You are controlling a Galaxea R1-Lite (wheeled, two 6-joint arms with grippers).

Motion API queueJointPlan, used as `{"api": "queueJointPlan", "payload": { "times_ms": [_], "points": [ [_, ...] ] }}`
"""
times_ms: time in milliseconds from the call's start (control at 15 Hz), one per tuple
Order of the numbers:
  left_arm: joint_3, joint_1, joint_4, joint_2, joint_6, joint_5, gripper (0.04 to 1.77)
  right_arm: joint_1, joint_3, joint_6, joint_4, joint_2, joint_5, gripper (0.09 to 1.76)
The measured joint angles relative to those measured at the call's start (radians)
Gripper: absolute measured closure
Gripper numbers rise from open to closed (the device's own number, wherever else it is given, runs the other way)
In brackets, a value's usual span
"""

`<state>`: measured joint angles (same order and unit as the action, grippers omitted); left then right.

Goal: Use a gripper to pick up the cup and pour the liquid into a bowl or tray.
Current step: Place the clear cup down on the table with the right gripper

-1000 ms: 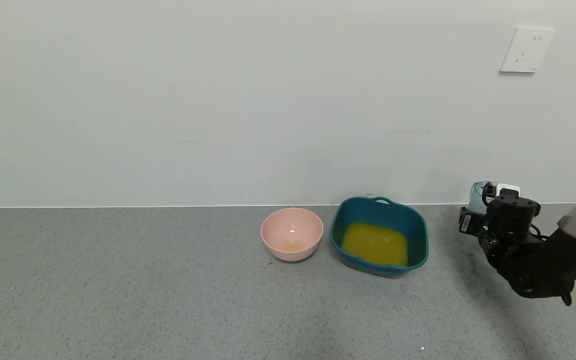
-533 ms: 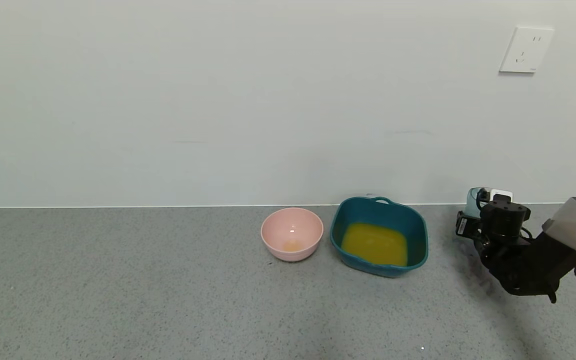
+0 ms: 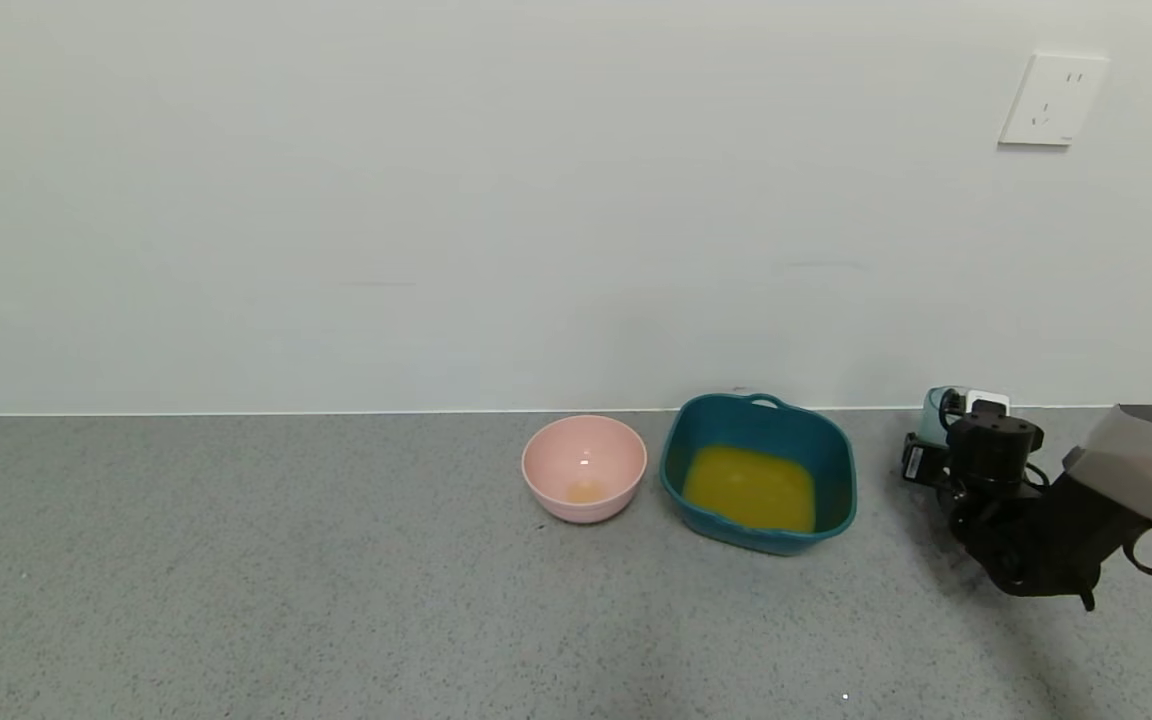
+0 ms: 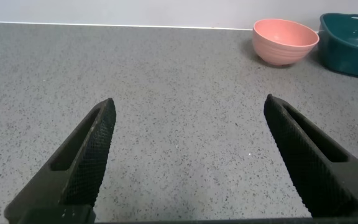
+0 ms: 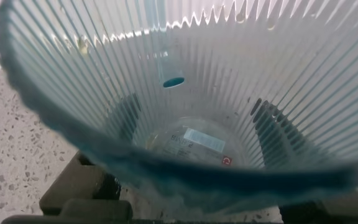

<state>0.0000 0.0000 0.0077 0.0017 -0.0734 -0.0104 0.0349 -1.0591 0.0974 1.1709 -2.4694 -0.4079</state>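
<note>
Cup (image 5: 185, 124) upright in right gripper (image 3: 948, 432)

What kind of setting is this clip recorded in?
Probably an indoor test or lab bench rather than a home kitchen: a bare grey speckled countertop against a plain white wall with one wall socket, holding only a pink bowl and a teal tub of orange liquid.

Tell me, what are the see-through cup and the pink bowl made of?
The pale blue-green ribbed cup held in the right hand looks like thin clear plastic: the hand's dark fingers show through its ribbed wall. The round pink bowl seems smooth, glossy plastic, judging by the small bright glint inside.
</note>
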Motion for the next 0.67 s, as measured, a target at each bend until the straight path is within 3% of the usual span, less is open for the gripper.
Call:
{"api": "queueJointPlan", "payload": {
  "times_ms": [533,667],
  "points": [
    [0.0,0.0,0.0,0.0,0.0,0.0,0.09,-0.003,-0.001,-0.002,0.001,-0.009,0.0,0.51],
    [0.0,0.0,0.0,0.0,0.0,0.0,0.09,-0.002,0.0,-0.002,0.001,-0.009,-0.001,0.42]
  ]
}}
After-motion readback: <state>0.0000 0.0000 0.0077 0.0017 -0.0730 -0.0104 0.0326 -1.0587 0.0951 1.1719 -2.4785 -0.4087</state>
